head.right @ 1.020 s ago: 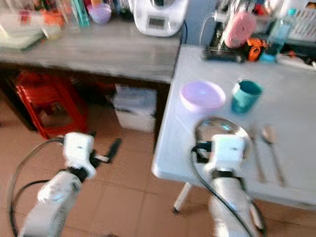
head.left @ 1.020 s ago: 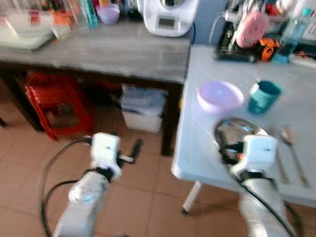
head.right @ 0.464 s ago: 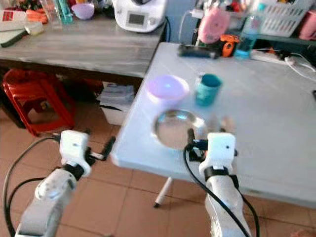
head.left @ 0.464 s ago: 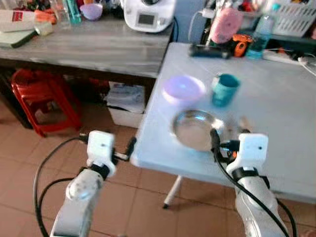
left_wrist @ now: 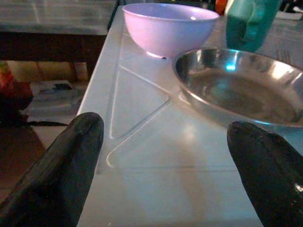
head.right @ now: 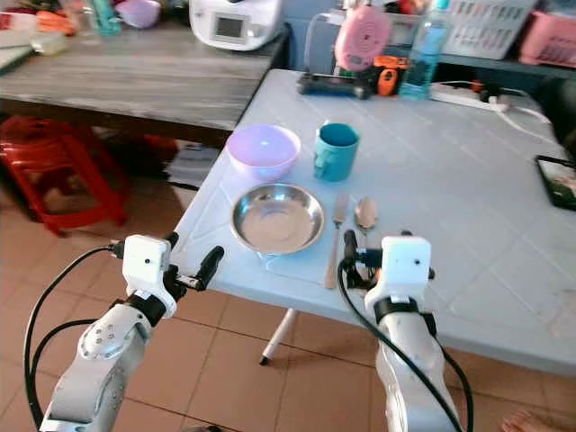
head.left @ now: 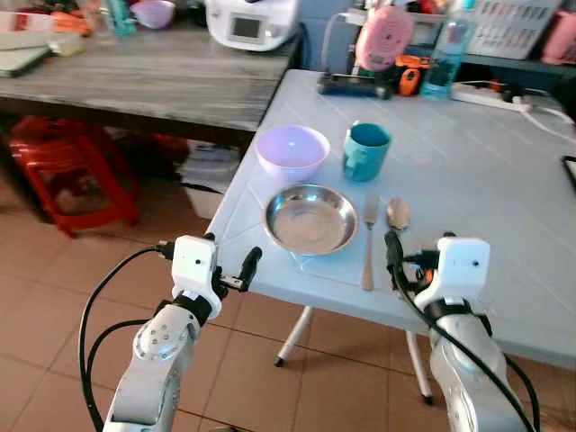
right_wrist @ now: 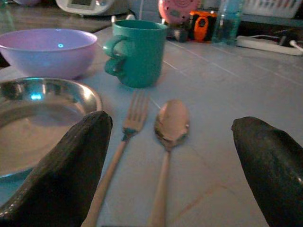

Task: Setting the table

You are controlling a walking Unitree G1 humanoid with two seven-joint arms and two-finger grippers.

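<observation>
- A pale blue table (head.left: 468, 171) fills the right and centre of the head views; its near-left corner sits at lower centre, with tiled floor (head.left: 54, 279) open to the left and below.
- The left gripper (head.left: 250, 263), fingers spread wide and holding nothing, hovers at lower centre just over the table's near-left corner.
- The right gripper (head.left: 392, 252), also spread wide and empty, hangs over the table's near edge, just short of the fork and spoon handles.
- A steel plate (head.left: 310, 219) lies at centre, near the front corner, with nothing in it.
- A lilac bowl (head.left: 292, 150) stands just behind the plate, empty as far as shows; a teal mug (head.left: 365, 151) is just to its right.
- A fork (head.left: 369, 239) and a spoon (head.left: 397, 216) lie side by side right of the plate, handles toward the robot.
- Along the table's far edge, at top centre, stand a pink gadget (head.left: 383, 36), a bottle (head.left: 439, 54) and a power strip (head.left: 486, 94).
- A grey wooden bench (head.left: 135, 76) runs across the upper left, butting the table, with a white appliance (head.left: 250, 22) on it.
- Under the bench, a red stool (head.left: 67, 166) and a white bin (head.left: 209, 171) crowd the floor at left.
</observation>
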